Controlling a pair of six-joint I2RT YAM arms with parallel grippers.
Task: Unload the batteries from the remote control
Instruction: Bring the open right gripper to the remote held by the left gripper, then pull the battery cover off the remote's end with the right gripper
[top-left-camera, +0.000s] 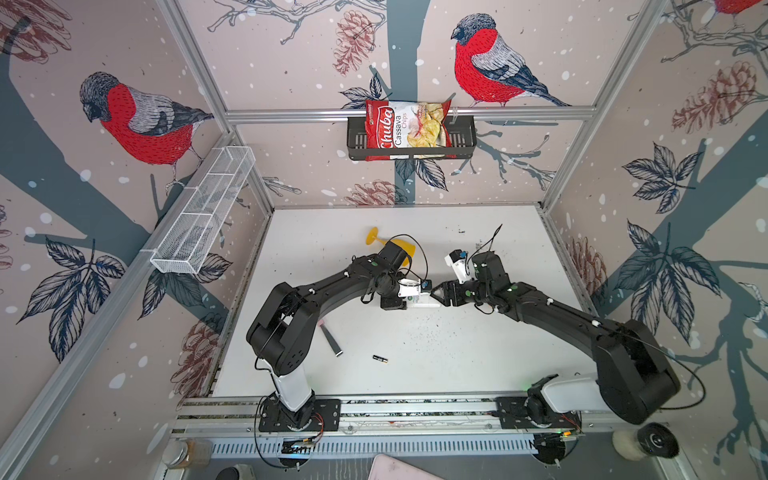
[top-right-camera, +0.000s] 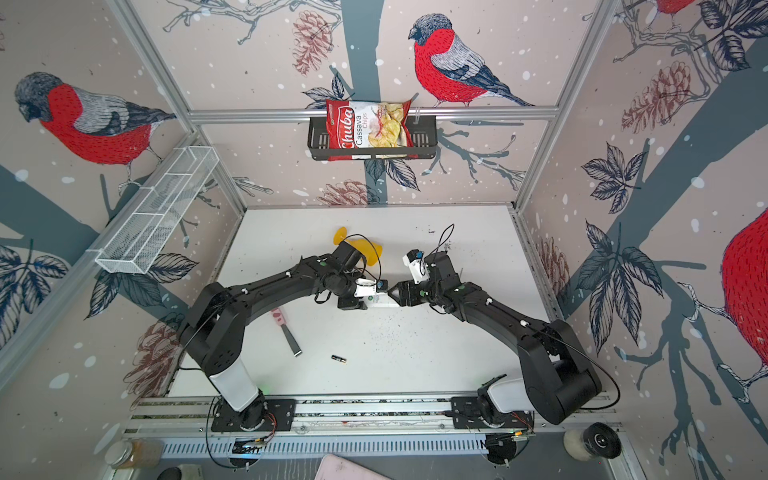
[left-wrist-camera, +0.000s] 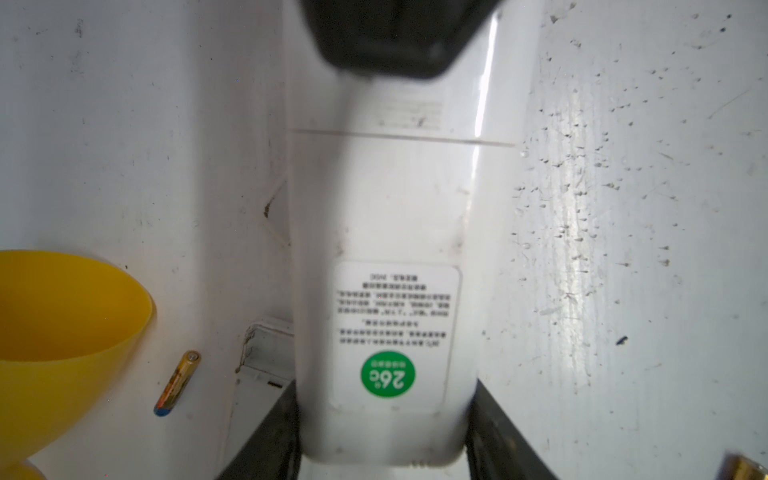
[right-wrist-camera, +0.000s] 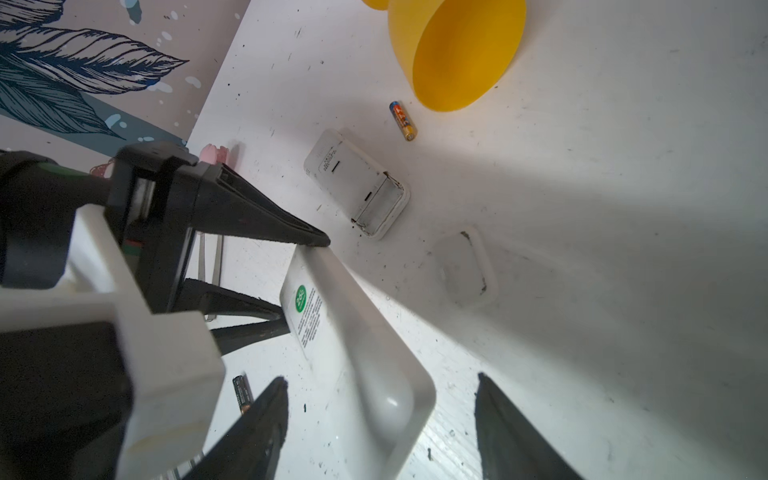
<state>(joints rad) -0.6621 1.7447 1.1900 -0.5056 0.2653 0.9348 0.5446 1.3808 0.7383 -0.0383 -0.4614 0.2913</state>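
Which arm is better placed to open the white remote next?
Right. The left gripper clamps the white remote at one end; the open right gripper straddles the free end.

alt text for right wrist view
A white remote is clamped at its labelled end by the left gripper; the open right gripper straddles the other end. Beyond lie a smaller opened remote, a battery, a yellow cup.

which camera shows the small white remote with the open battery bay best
The right wrist view: the small white remote lies whole and sharp, open bay facing up. The left wrist view catches only a blurred corner; neither top view shows it.
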